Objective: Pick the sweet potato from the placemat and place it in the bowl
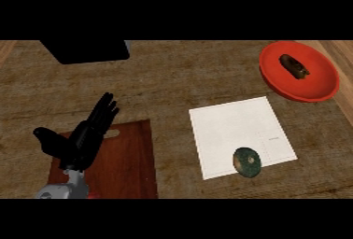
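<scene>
Sweet potato (294, 66) lies inside the red bowl (276, 81) at the far right of the table (172, 79), a dark brown lump resting a little above the bowl's middle. Nearer to me, the white placemat (231, 130) lies flat, well apart from my hand, and a round dark green thing (247, 162) sits on its near edge, partly overhanging it. My left hand (81, 140) shows at the left over a reddish-brown cutting board (127, 163), fingers straight and spread upward, thumb out to the side, holding nothing. A black object (86, 50) sits at the far left edge of the table. My right hand is nowhere in sight.
</scene>
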`<action>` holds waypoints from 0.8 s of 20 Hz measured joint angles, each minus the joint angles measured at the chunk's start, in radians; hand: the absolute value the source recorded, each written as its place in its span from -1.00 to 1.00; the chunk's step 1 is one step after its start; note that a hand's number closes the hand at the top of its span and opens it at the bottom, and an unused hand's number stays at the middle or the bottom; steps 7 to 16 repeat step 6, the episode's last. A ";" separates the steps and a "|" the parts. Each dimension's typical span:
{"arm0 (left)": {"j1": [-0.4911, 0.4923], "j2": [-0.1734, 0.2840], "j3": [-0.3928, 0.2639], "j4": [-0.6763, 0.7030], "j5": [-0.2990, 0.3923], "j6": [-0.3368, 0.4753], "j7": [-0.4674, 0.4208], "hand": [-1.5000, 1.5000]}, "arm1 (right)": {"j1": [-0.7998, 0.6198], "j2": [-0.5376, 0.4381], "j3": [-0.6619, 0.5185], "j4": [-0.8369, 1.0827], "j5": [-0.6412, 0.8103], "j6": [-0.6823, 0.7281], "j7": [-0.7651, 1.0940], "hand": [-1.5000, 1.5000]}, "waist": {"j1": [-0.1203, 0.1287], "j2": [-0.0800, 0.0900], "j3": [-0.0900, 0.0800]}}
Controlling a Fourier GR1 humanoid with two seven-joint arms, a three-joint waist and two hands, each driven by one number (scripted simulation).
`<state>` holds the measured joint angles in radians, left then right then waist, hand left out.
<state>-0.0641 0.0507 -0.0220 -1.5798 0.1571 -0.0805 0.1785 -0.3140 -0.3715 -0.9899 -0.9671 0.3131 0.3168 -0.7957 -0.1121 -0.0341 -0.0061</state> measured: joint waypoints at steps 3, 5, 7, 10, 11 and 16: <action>0.017 0.008 0.011 -0.008 0.008 -0.005 -0.005 0.00 | 0.160 0.080 -0.005 -0.101 -0.030 0.036 -0.024 1.00 | -0.009 0.001 -0.001; 0.026 0.012 0.014 -0.011 0.011 -0.012 -0.012 0.00 | 0.277 0.140 0.002 -0.170 -0.040 0.050 -0.039 1.00 | -0.011 0.004 -0.001; 0.029 0.012 0.014 -0.011 0.011 -0.014 -0.017 0.00 | 0.336 0.176 0.014 -0.202 -0.038 0.053 -0.051 1.00 | -0.011 0.006 -0.001; 0.029 0.012 0.014 -0.011 0.011 -0.014 -0.017 0.00 | 0.336 0.176 0.014 -0.202 -0.038 0.053 -0.051 1.00 | -0.011 0.006 -0.001; 0.029 0.012 0.014 -0.011 0.011 -0.014 -0.017 0.00 | 0.336 0.176 0.014 -0.202 -0.038 0.053 -0.051 1.00 | -0.011 0.006 -0.001; 0.029 0.012 0.014 -0.011 0.011 -0.014 -0.017 0.00 | 0.336 0.176 0.014 -0.202 -0.038 0.053 -0.051 1.00 | -0.011 0.006 -0.001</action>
